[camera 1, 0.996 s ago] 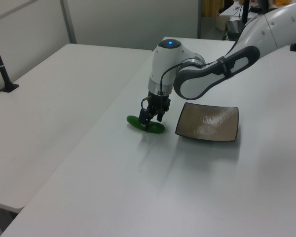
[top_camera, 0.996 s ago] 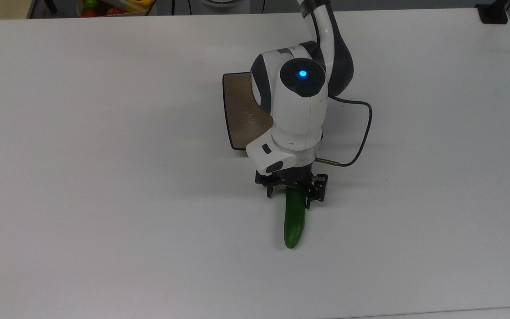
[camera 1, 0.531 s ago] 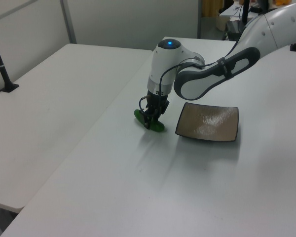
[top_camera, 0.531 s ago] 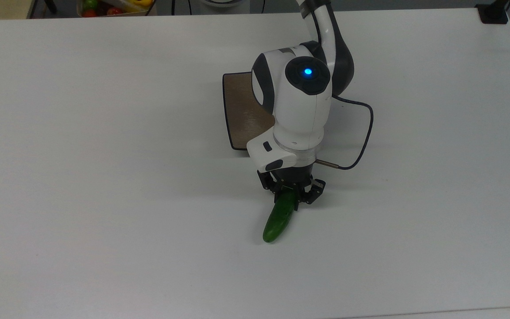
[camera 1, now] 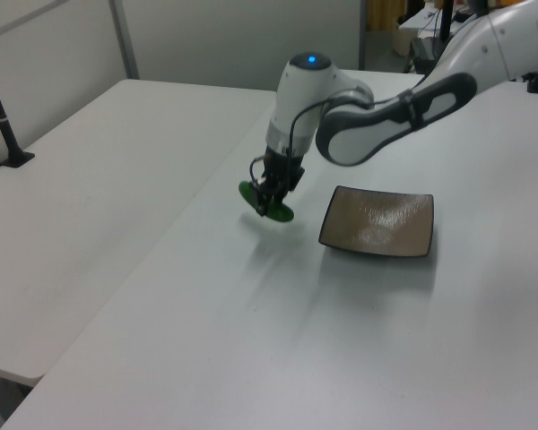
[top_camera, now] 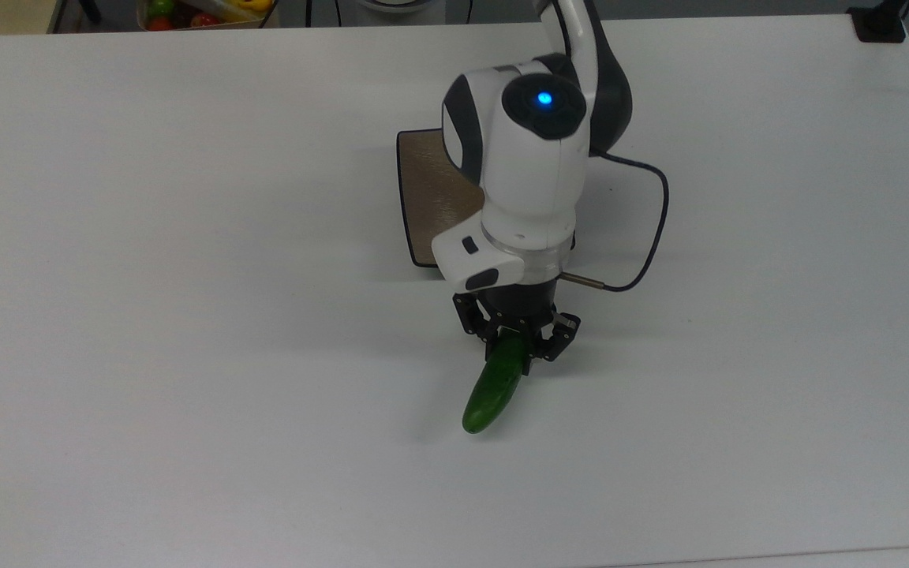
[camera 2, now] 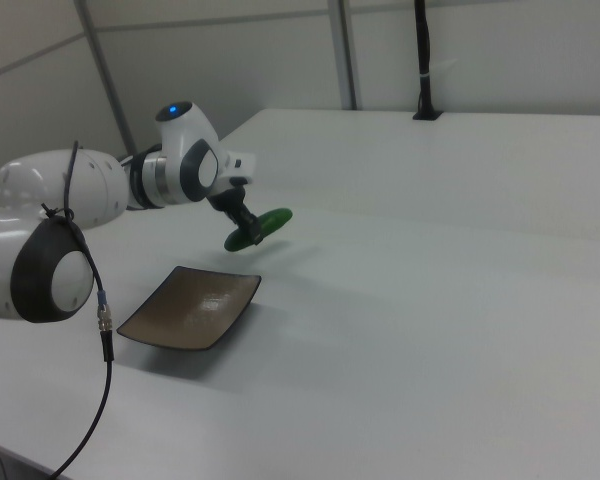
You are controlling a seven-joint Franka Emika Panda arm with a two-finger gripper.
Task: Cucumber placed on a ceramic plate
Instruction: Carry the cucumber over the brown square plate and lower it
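At the top view's centre, the gripper (top_camera: 515, 341) clamps a glossy, seemingly lifted cucumber (top_camera: 492, 388) below the square glazed plate (top_camera: 432, 197).

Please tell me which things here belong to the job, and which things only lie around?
For the job: the cucumber, held in the gripper above the table; the plate.

Lying about: a box of fruit and a black stand.

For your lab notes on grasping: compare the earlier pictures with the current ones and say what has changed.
The gripper closed its jaws on the cucumber, which turned as it was gripped, its free end swinging toward the top view's left. It was then lifted clear of the table; the right view shows it hanging in the air. The plate stayed where it was, with nothing on it.
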